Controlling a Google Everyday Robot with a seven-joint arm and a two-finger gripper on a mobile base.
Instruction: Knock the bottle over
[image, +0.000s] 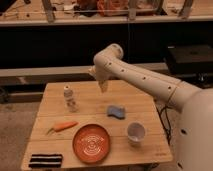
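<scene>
The bottle (70, 98) stands upright on the far left part of the table (145, 107). A swing that is too high could miss it, and a wild one could hit the carrot (62, 126). The arm reaches in from the right and bends down. The gripper (102, 85) hangs right of the bottle, not touching it. I cannot tell if it is wide or closed.

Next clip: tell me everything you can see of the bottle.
The bottle is small and looks like clear plastic, with a white cap and a pale label band. It stands upright on the wooden table, in its far left part as seen, touching nothing else. The gripper hangs to its right, apart from it.
</scene>
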